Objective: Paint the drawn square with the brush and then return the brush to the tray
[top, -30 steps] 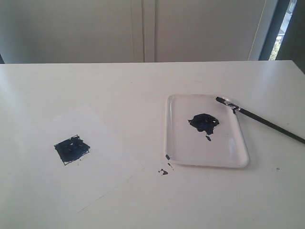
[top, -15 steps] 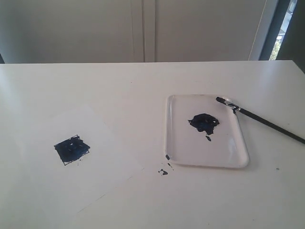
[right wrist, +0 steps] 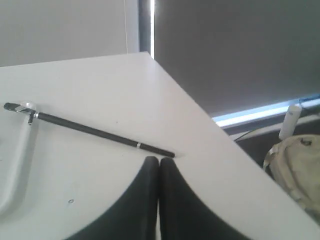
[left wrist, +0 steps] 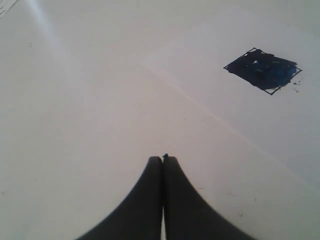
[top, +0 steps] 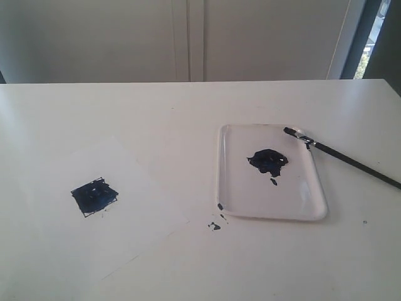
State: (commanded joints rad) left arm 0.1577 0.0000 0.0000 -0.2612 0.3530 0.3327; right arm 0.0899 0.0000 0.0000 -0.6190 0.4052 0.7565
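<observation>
The drawn square (top: 94, 196) on the paper is smeared dark blue; the left wrist view shows the same square (left wrist: 263, 69). The brush (top: 341, 157) lies with its tip on the far right rim of the white tray (top: 233, 194) and its handle out on the table. In the right wrist view the brush (right wrist: 90, 128) lies just beyond my right gripper (right wrist: 159, 159), which is shut and holds nothing. My left gripper (left wrist: 163, 158) is shut and empty above bare table, well away from the square. Neither gripper appears in the exterior view.
A white paper sheet (top: 131, 169) carries the square on the left. A dark blue paint blob (top: 268, 160) sits in the tray, and small paint drips (top: 215, 226) mark the table near its front corner. The table's right edge (right wrist: 210, 125) runs close to the brush handle.
</observation>
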